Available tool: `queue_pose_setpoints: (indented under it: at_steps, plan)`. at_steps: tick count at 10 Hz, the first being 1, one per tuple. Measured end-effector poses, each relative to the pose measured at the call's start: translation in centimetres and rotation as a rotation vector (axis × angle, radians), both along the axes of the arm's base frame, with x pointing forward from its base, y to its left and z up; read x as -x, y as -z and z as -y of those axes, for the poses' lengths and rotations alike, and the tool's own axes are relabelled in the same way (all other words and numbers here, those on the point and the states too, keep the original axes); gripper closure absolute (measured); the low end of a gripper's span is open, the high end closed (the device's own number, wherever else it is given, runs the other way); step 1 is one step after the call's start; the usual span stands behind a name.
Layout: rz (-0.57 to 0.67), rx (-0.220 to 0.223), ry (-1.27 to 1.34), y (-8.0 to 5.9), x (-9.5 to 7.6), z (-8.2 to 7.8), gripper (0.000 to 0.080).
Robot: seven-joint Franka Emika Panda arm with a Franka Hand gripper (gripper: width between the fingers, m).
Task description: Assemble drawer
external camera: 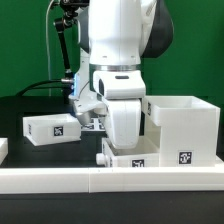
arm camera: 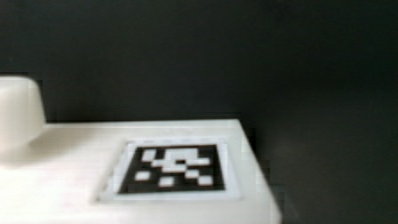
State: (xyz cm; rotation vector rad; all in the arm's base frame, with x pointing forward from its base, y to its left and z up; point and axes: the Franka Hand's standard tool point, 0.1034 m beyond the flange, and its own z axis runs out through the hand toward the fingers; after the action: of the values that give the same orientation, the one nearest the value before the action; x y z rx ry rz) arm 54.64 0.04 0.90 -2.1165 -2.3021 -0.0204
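Observation:
The large boxy housing [external camera: 186, 124] stands at the exterior view's right, open side up, with a tag low on its front. One small tray [external camera: 52, 128] sits apart at the exterior view's left. The second small tray [external camera: 124, 157] lies just left of the housing, against the front rail. My gripper [external camera: 120, 142] hangs straight down on this tray, and its fingertips are hidden by the hand and the tray. The wrist view shows a white surface with a tag [arm camera: 175, 167] close up. No fingers show clearly there.
A long low white rail [external camera: 60, 180] runs along the front edge. The marker board [external camera: 90, 117] lies behind the gripper, mostly hidden. A white piece [external camera: 3, 150] shows at the left edge. Cables and a green wall stand behind the black table.

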Motion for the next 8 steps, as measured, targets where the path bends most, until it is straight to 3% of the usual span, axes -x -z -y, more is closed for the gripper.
queue_pose_setpoints:
  at_steps: [8]
  plan:
    - [-0.001,-0.006,0.105,-0.03,-0.08,-1.01,0.0758]
